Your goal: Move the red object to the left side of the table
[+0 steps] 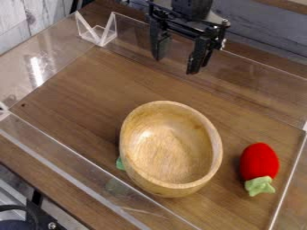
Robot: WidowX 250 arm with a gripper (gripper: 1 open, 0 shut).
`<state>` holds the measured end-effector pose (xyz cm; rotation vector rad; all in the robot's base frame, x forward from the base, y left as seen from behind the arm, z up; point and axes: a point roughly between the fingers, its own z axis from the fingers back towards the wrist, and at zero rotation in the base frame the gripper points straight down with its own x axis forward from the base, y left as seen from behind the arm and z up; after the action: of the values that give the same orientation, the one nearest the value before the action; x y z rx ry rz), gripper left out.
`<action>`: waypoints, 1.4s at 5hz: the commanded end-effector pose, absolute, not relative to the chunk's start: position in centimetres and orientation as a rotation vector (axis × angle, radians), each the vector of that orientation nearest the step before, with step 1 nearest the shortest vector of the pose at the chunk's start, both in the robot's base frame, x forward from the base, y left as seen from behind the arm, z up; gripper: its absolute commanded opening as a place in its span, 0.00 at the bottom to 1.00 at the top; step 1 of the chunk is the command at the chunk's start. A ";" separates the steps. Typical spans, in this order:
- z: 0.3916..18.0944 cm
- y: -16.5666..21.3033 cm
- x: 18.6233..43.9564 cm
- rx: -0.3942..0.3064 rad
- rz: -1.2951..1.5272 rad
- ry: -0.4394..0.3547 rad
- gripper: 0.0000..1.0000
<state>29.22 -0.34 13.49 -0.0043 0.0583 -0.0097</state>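
Note:
The red object (259,163) is a small strawberry-like toy with a green leafy cap, lying on the brown wood-grain table (84,99) at the right, close to the front right wall. My gripper (177,54) hangs over the far middle of the table, well behind and to the left of the toy. Its two dark fingers stand apart with nothing between them.
A round light wooden bowl (171,146) sits at the front middle, just left of the toy. A small green scrap (121,163) peeks out at the bowl's left edge. Clear acrylic walls (72,166) border the table, and a clear folded piece (96,29) stands at the far left.

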 end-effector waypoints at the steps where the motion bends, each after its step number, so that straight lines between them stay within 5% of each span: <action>1: 12.8 -1.0 29.0 -0.008 -0.071 0.088 1.00; 4: 13.2 -8.4 27.8 -0.021 -0.106 0.095 1.00; 7: 10.6 -13.0 27.9 -0.012 -0.295 0.051 1.00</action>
<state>27.50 -12.90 9.56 -0.0042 0.0923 -0.2898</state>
